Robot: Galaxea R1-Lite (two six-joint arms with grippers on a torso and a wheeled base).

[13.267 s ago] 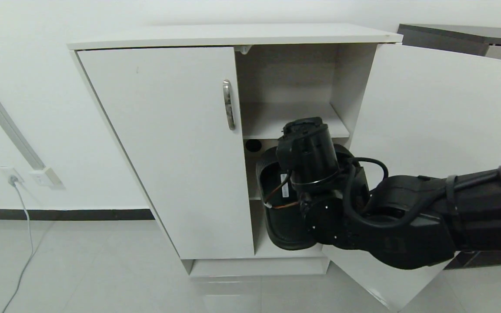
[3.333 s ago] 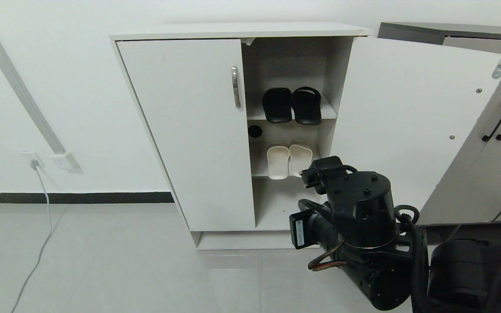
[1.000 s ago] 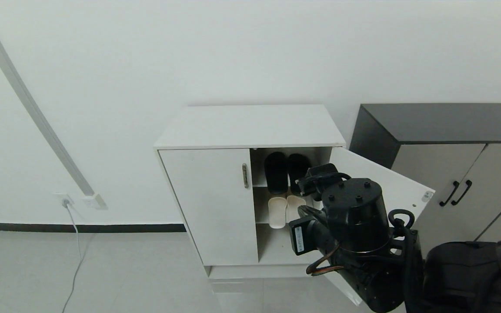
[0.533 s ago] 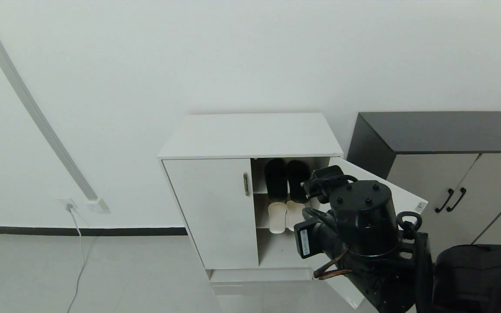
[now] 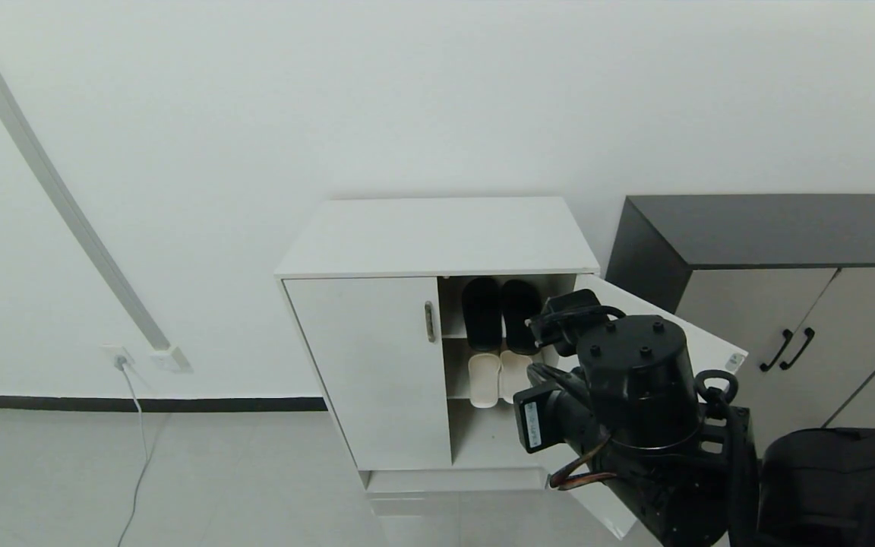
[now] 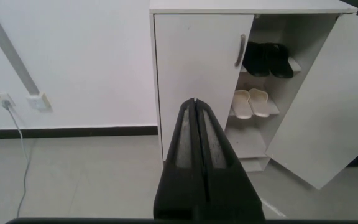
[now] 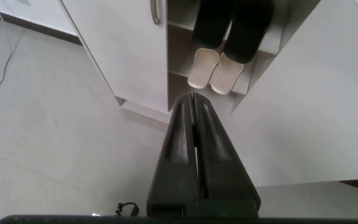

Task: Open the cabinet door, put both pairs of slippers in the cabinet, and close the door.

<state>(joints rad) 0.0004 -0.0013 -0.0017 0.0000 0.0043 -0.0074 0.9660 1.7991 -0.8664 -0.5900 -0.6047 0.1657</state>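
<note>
Resting inside the white cabinet [image 5: 437, 235], black slippers [image 5: 500, 311] occupy its upper shelf and white slippers [image 5: 498, 376] the shelf beneath. The cabinet's right door [image 6: 331, 106] hangs open. In front of the cabinet, the left gripper [image 6: 194, 102] and right gripper [image 7: 193, 98] are empty, fingers pressed together, probably ready to push the door.

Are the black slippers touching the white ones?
Apart. Left wrist view: black slippers sit higher than white slippers, with a plain gap between.

door [image 6: 334, 99] open; black slippers [image 6: 267, 60] inside, upper; white slippers [image 6: 253, 103] directly below
</note>
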